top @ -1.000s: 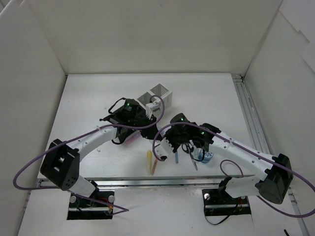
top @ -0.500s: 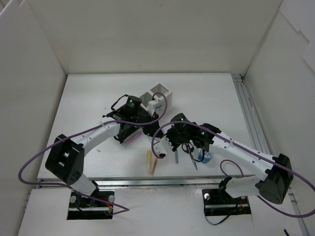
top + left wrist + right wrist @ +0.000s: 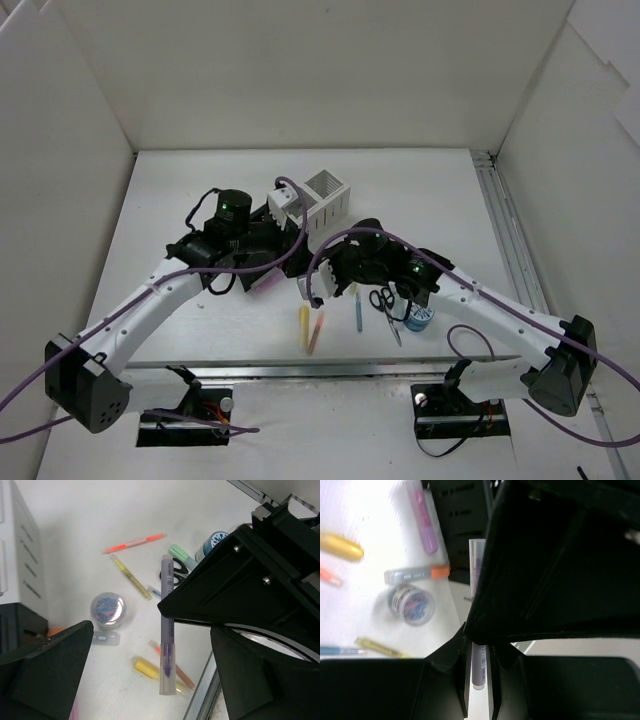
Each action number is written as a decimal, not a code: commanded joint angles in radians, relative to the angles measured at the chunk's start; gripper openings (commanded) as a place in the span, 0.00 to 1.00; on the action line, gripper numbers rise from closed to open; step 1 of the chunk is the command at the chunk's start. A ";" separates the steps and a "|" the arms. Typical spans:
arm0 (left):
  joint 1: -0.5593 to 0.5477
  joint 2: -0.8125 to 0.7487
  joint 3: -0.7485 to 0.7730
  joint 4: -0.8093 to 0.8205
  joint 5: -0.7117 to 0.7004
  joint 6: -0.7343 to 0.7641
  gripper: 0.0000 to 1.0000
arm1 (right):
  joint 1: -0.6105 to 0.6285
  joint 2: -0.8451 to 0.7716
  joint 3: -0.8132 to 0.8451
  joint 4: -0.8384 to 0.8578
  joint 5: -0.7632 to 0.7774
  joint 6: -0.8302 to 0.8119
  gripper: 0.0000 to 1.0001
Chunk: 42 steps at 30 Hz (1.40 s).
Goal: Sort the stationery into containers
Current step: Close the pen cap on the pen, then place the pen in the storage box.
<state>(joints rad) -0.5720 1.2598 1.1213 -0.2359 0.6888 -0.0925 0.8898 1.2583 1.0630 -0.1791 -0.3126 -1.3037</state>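
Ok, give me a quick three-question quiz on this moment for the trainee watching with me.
1. True or false: the right gripper is shut on the purple pen.
2. Pick one. The left gripper is: A) open, B) shut on the pen, C) out of view.
3. Fill in: in the top view, the scissors lie between the blue pen and the ____.

Key: 1 true; 2 A; 3 tape roll.
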 commanded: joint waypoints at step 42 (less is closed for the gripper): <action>0.192 -0.657 -0.374 -0.089 -0.753 -0.294 0.99 | -0.465 0.800 0.422 1.135 -0.077 1.158 0.05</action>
<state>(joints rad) -0.3859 0.6098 0.7410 -0.3645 -0.0750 -0.4019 0.4366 2.1376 1.5177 0.7776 -0.4324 -0.1711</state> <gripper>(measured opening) 0.996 0.106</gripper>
